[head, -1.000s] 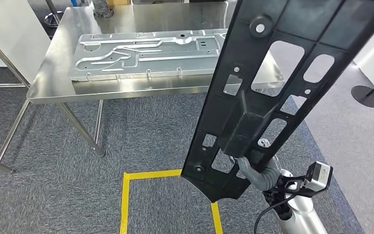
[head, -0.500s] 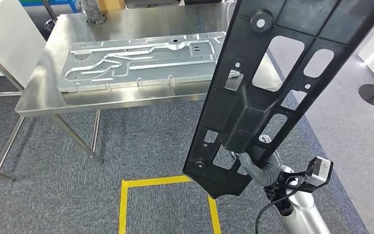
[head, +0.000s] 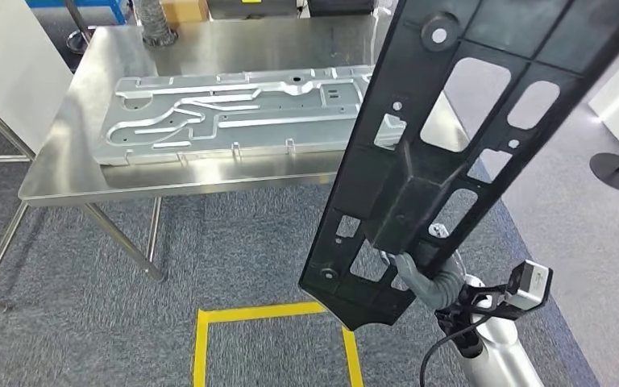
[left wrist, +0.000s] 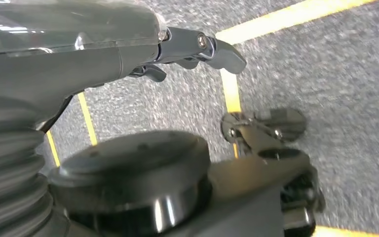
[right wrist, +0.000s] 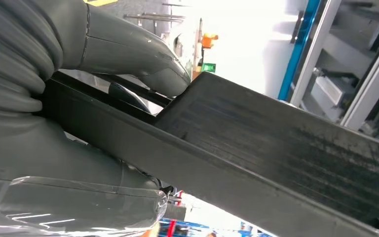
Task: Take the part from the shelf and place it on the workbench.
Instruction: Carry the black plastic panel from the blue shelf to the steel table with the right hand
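The part [head: 419,177] is a long black plastic frame with several cutouts, standing tilted in front of me. My right hand [head: 425,280] grips it from below, near its lower end. In the right wrist view the thumb and fingers [right wrist: 138,54] wrap the black part [right wrist: 286,143]. The workbench [head: 234,40] is a steel table ahead and to the left, past the part's upper half. My left hand [left wrist: 128,54] hangs over the carpet, holding nothing, its fingers [left wrist: 222,52] apart.
A large silver stamped metal panel [head: 234,113] lies across the workbench. Yellow tape [head: 201,339] marks a square on the grey carpet below me. A round stand base [head: 616,171] sits at the right, and a white panel [head: 8,56] stands at the far left.
The whole view has shifted: the workbench now sits a little further left and lower in the picture. The black part stays in my right hand's grip as before.
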